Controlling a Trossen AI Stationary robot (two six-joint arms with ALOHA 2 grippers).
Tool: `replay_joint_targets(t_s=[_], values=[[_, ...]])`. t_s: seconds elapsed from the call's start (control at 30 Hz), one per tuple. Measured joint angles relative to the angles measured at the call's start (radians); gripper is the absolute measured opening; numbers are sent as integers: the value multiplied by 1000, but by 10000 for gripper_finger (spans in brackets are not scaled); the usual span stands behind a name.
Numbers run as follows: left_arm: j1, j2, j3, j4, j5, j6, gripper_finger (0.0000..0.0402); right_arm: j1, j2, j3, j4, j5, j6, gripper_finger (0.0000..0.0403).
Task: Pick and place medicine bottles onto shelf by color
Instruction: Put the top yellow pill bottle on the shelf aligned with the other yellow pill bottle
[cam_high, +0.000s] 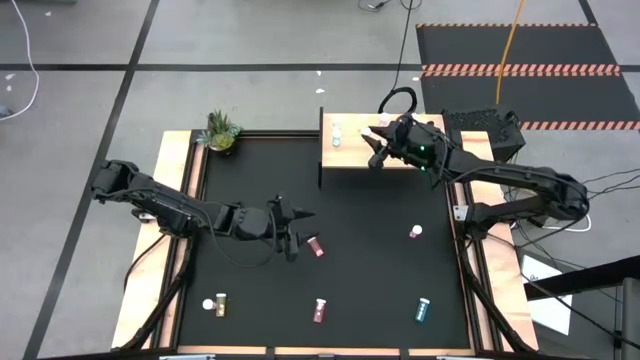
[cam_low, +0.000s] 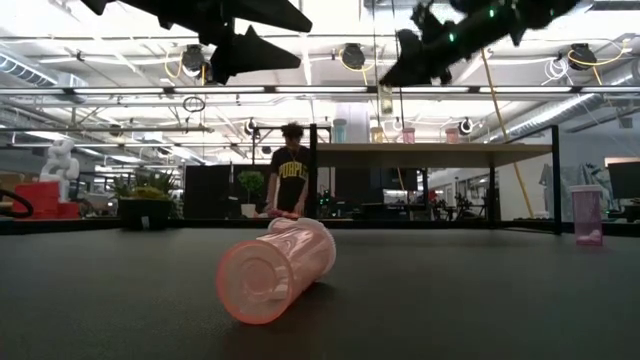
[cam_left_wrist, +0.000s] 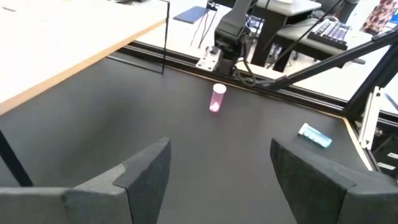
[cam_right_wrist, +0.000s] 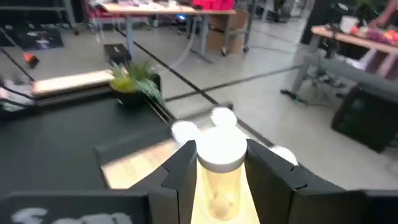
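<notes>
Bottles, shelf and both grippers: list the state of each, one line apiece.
Left gripper: open, empty, above the tabletop.
Right gripper: shut on the yellow bottle, upright, over the shelf.
Shelf: several bottles already standing on it.
Pink bottle by the left gripper: lying on its side.
Second pink bottle: standing upright.
Teal bottle: lying down.
Dark red bottle: lying down.

Left tool (cam_high: 300, 232) gapes over mid-table; right tool (cam_high: 377, 146) clamped, raised far side.
</notes>
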Motion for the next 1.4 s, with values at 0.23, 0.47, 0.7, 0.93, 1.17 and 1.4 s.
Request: replay_joint_targets(t_s=[0.23, 0.47, 0.7, 0.93, 1.17, 1.4], values=[[-5, 0, 0, -21, -21, -4, 271, -110, 25, -115, 149, -140, 48, 116], [12, 0, 0, -23, -28, 18, 271, -147, 126, -107, 219, -207, 60, 116], [12, 0, 0, -25, -28, 0, 271, -178, 173, -106, 252, -209, 76, 116], [15, 0, 0, -54, -29, -41, 271, -198, 179, -106, 258, -234, 108, 116], [15, 0, 0, -55, -30, -42, 271, -198, 179, -106, 258, -234, 110, 116], [17, 0, 0, -55, -30, -51, 271, -204, 179, -106, 257, -235, 120, 117]])
